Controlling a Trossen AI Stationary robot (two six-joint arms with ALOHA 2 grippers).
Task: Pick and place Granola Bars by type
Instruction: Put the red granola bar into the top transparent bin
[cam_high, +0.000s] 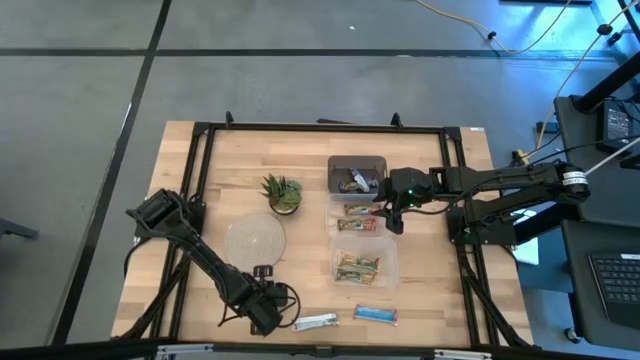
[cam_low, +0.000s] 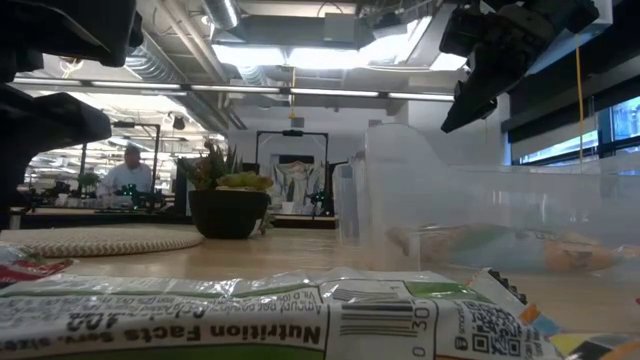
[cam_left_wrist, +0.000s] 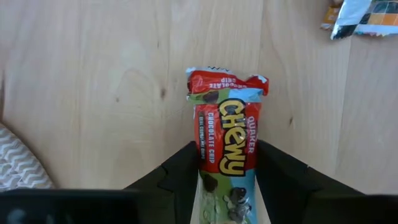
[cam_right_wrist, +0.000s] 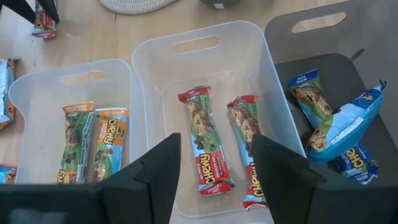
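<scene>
A red-wrapped granola bar (cam_left_wrist: 225, 143) lies lengthwise between the fingers of my left gripper (cam_left_wrist: 227, 149), near the table's front edge (cam_high: 264, 318). A silver-white bar (cam_high: 315, 321) and a blue bar (cam_high: 375, 314) lie on the wood to its right. My right gripper (cam_right_wrist: 216, 140) hangs open above the middle clear bin (cam_right_wrist: 205, 46), which holds two red bars (cam_right_wrist: 202, 140). The near clear bin (cam_right_wrist: 37, 87) holds two orange-topped bars (cam_right_wrist: 93, 146). The dark grey bin (cam_right_wrist: 367, 37) holds blue bars (cam_right_wrist: 336, 124). My left gripper has the red bar's two long edges (cam_left_wrist: 205, 168) between its two fingers, at the half of the bar nearer the wrist. The fingers come from above, pointing steeply down, and lie along the bar. I cannot tell whether the bar still rests on the table.
A small potted plant (cam_high: 283, 192) stands at the table's middle, with a round woven mat (cam_high: 255, 240) in front of it, close to my left arm. The three bins stand in a row from far to near at the table's right. A black frame (cam_high: 320, 128) rims the table.
</scene>
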